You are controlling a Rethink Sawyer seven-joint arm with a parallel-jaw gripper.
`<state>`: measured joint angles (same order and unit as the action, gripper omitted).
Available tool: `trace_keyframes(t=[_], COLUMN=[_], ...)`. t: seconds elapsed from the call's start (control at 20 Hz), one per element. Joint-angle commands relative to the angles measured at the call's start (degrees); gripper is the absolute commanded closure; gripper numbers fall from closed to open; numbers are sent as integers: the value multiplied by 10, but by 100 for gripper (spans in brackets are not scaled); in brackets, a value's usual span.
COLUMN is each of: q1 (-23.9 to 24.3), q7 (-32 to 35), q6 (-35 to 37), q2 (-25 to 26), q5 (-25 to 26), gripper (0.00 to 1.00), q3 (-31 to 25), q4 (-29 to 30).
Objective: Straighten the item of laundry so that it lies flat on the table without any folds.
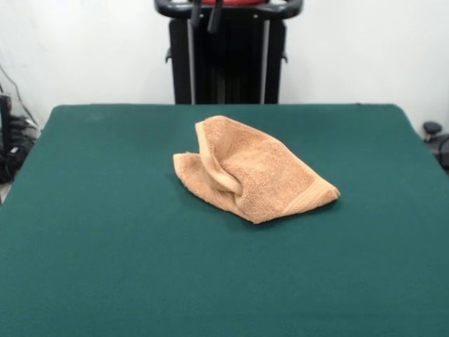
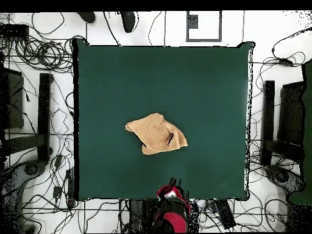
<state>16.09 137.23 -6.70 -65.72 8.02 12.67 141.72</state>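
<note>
Front camera low across table (image 1: 105,281); overhead straight down; both share table.

The pincer (image 1: 205,14) is cut off by the top edge, its fingers open.

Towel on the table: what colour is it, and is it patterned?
The towel is plain light orange-tan terry with a woven band near one hem; clearest in the front view.

Orange-tan terry towel (image 1: 256,172), crumpled and folded over itself with a raised ridge along one side and a woven band near its hem, lying near the centre of the dark green desk (image 1: 105,246).
</note>
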Motion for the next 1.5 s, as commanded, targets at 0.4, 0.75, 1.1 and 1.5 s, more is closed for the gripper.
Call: trace_keyframes(t=[0.4, 0.75, 1.1, 1.5], q1=[82, 85, 65, 83], q7=[160, 185, 212, 195], q6=[-82, -253, -365, -416], q2=[3, 107, 186, 225], q5=[3, 56, 67, 98], gripper=[0, 0, 0, 0], q3=[-147, -137, -116, -118], q4=[105, 95, 93, 75])
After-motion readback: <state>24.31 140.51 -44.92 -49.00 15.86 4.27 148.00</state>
